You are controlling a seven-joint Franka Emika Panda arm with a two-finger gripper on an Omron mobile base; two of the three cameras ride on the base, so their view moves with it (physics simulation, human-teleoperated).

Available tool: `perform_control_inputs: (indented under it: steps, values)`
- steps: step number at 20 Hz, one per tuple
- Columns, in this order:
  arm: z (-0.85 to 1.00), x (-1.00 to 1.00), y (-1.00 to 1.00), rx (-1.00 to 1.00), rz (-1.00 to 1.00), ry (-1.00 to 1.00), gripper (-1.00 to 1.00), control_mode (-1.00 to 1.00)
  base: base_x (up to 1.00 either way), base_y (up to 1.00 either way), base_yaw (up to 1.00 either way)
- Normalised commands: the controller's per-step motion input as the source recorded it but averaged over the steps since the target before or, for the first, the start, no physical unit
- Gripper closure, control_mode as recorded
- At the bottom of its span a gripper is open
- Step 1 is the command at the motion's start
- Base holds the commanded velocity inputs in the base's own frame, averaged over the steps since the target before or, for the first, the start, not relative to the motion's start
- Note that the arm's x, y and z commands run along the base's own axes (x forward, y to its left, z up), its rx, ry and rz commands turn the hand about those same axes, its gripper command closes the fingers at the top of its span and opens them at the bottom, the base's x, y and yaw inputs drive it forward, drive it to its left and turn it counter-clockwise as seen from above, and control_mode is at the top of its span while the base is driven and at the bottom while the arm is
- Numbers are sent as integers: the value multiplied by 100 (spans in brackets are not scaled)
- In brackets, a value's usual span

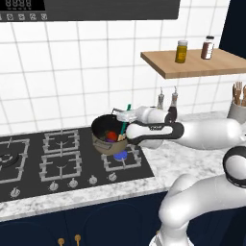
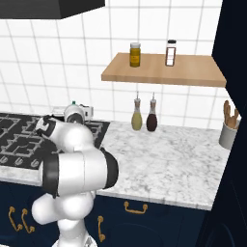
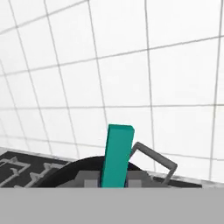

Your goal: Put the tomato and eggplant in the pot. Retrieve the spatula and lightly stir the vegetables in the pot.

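Over the pot (image 1: 108, 135), the pincer (image 1: 122, 133) is clamped on the spatula (image 1: 126, 120).
Below it the tomato (image 1: 111, 136) is in; something dark beside it is probably the eggplant; stirring remains.

two jars (image 1: 181, 51) on a wooden shelf (image 1: 202, 69) at two o'clock; two bottles (image 2: 137, 118) below; utensil holder (image 2: 228, 132) at three o'clock.

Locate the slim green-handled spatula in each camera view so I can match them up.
Left base view: slim green-handled spatula stands near-upright at centre, lower end in the round tan-gold pot.
Right base view: its green tip pokes up above the arm's wrist, left of centre.
Hand view: teal bar rising at bottom centre, over the pot's dark mouth.
Shared landmark: white tiled wall behind it.
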Motion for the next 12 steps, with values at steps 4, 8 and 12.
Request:
perform_control_inputs:
  steps: [4, 8, 12]
  values:
    - [34, -9, -3, -18, -10, -7, 100, -100, 0, 0, 0]
    - [79, -39, -2, -16, -15, -5, 100, -100, 0, 0, 0]
    - [91, -49, -1, -9, -19, 2, 100, -100, 0, 0, 0]
